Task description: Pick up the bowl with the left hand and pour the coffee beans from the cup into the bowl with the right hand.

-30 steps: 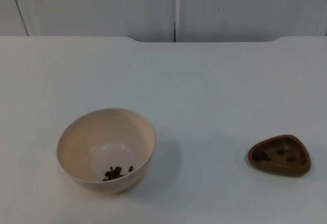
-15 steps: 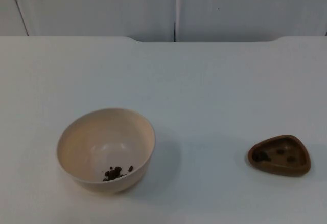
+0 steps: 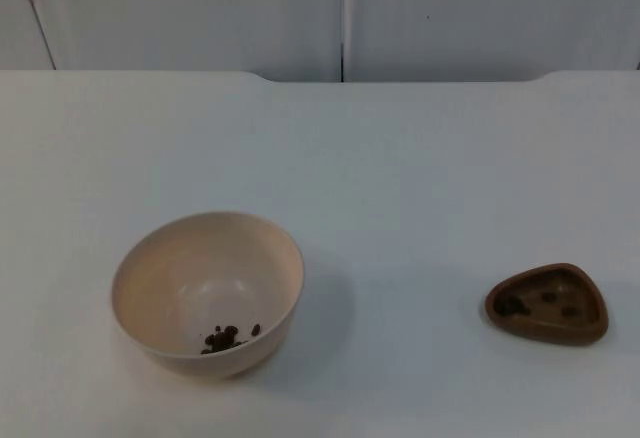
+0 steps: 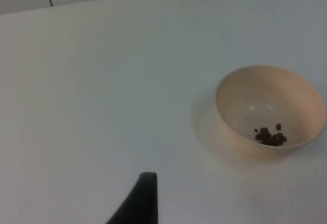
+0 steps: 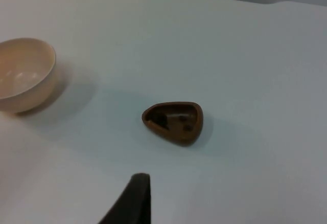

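Left wrist view: bowl (image 4: pixel 270 112) apparently beyond fingers (image 4: pixel 144 198).

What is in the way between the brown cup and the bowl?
Nothing visible. In the top view only bare white table lies between the brown cup and the cream bowl. A few coffee beans already sit in the bowl.
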Robot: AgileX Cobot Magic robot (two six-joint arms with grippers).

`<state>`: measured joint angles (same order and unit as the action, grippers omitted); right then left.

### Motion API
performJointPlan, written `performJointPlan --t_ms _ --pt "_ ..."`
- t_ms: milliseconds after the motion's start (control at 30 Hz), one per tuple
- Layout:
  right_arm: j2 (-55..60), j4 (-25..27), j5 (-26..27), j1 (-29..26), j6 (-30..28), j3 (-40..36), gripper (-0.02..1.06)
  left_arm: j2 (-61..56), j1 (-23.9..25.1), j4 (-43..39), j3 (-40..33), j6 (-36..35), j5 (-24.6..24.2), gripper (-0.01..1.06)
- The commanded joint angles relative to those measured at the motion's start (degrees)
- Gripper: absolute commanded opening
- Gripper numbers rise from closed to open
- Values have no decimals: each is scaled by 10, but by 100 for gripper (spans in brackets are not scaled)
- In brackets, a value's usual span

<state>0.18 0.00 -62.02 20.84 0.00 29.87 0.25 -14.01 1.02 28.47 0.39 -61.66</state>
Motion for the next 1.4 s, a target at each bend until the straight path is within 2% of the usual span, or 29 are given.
performJointPlan --t_ms 0,167,700,1167,1267,1367 --pt "-2 0 2 -2 0 -3 105 -2 1 -2 -2 -4 1 105" --pt "-2 4 2 -6 0 -3 105 -2 1 -2 -2 -4 1 105" --pt "-2 5 2 -145 0 -3 105 -2 1 -2 -2 -4 1 105" --pt "-2 5 2 -146 0 -3 105 -2 1 -2 -2 -4 1 105" --pt "-2 5 2 -146 0 -3 105 -2 10 -2 -2 -4 1 105" --pt "-2 5 2 -146 0 -3 105 -2 42 -2 -2 -4 1 105"
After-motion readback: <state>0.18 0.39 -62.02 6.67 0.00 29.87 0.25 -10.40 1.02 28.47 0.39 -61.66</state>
